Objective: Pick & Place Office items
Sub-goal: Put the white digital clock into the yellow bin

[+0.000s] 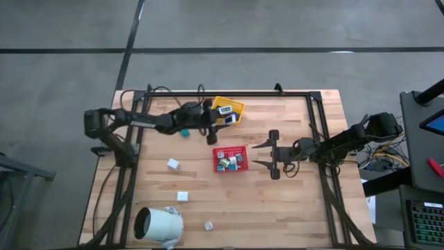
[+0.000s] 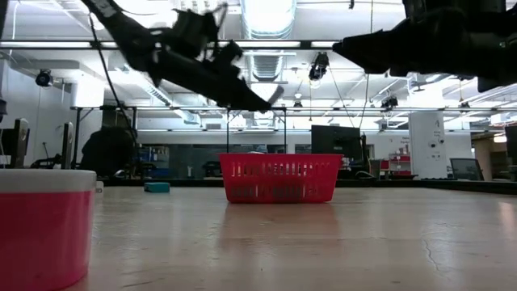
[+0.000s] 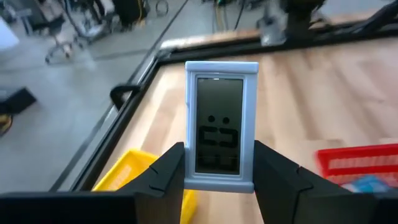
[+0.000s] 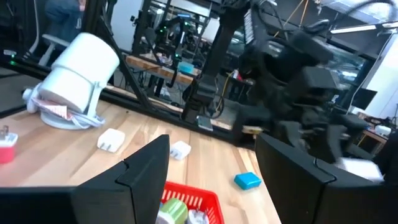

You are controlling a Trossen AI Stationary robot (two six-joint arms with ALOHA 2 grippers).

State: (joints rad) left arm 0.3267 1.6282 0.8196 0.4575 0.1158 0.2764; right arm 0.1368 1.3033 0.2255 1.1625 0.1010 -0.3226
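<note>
The left pincer (image 3: 217, 180) is clamped on a small digital clock (image 3: 221, 134), carried above the bench (image 1: 291, 201) near the yellow tray (image 1: 234, 105). Judged step: transport. Next: lower into a tray and release. The right pincer (image 1: 272, 154) waits spread beside the red tray (image 1: 229, 151); the white cylinder (image 1: 159, 226) lies well clear.
</note>
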